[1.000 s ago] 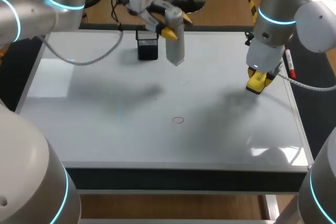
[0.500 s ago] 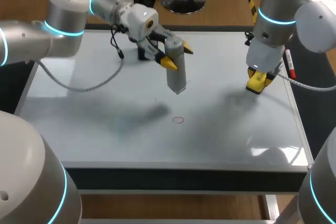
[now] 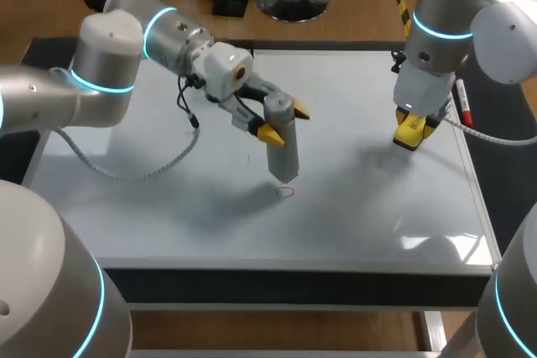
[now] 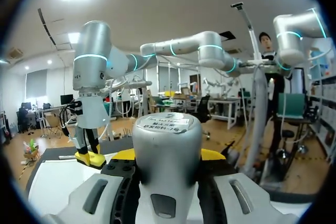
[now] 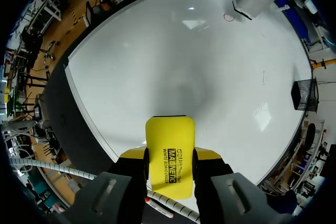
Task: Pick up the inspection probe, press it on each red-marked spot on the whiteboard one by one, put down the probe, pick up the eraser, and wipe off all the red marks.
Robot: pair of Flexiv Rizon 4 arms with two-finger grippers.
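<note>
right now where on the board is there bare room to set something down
Bare: the whiteboard strip between the red circle and the near edge, and the near right corner. Crowded: around the probe and the eraser.

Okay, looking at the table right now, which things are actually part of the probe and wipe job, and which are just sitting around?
For the job:
probe, its tip by the red mark
whiteboard
eraser

Lying about:
mesh holder, on the whiteboard
marker, at the whiteboard's edge
</note>
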